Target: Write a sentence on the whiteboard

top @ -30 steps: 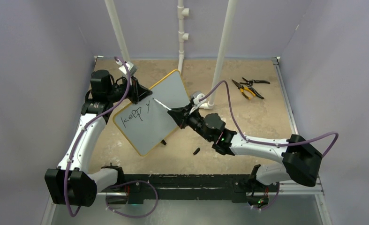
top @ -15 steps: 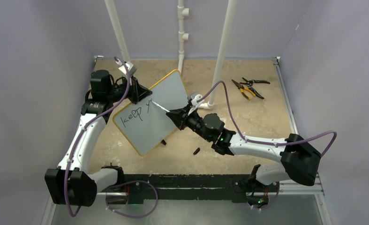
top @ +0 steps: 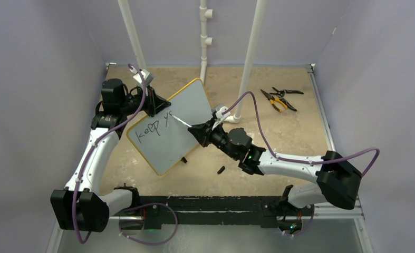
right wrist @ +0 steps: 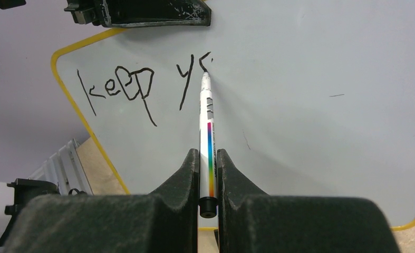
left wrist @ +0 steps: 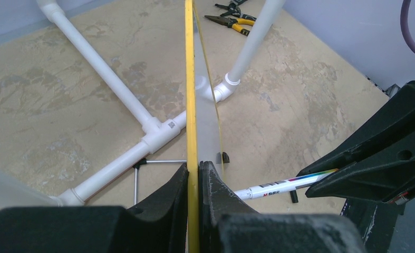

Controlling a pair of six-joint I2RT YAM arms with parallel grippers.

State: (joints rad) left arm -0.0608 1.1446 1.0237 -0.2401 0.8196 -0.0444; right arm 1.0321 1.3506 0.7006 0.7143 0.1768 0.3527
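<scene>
Tan tabletop, whiteboard (tilted), long axis diagonal

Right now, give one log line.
left claw: shut on whiteboard | right claw: shut on marker | marker tip: touching whiteboard | sentence: "keep y" plus partial stroke

Behind the whiteboard three white pipes block your way, to its right the bench lies open as far as the pliers, and a small black cap sits off its near corner.
</scene>
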